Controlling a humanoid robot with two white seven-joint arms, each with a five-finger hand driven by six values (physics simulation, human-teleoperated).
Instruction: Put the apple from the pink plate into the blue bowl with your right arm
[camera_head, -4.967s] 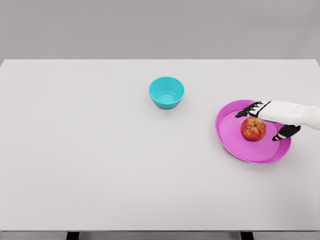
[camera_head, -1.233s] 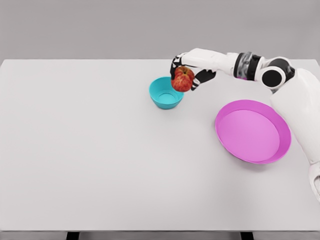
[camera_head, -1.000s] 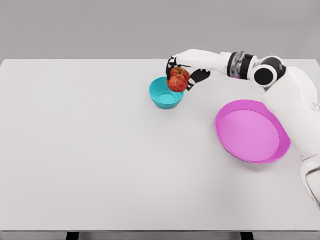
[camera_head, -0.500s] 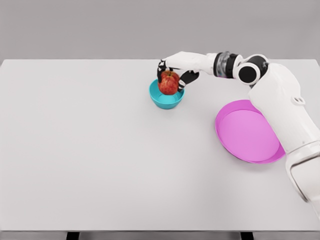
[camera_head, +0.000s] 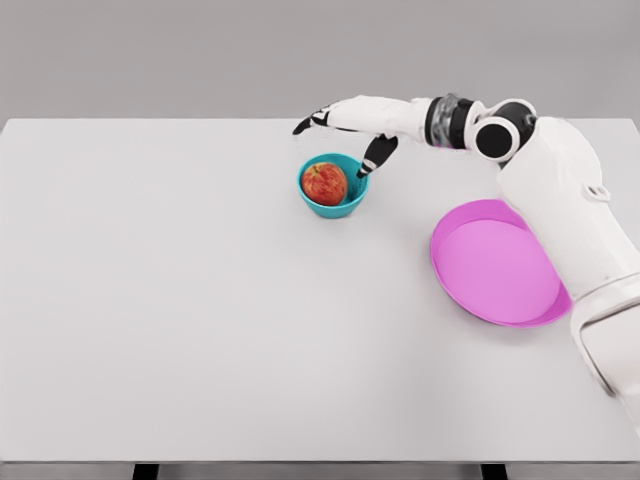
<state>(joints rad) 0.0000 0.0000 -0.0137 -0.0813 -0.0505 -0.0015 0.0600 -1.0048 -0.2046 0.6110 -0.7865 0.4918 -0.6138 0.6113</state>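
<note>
The red apple (camera_head: 324, 184) lies inside the blue bowl (camera_head: 345, 203) near the table's middle back. My right hand (camera_head: 338, 140) hovers just above and behind the bowl, fingers spread and holding nothing; its thumb (camera_head: 375, 154) points down beside the bowl's right rim. The pink plate (camera_head: 500, 263) sits at the right with nothing on it. My right arm (camera_head: 545, 190) reaches in from the right edge. No left arm shows.
The white table (camera_head: 200, 300) stretches wide to the left and front of the bowl. Its back edge runs just behind my hand.
The apple has dropped from my right hand into the blue bowl. The fingers have spread apart and the hand has lifted slightly above the bowl.
</note>
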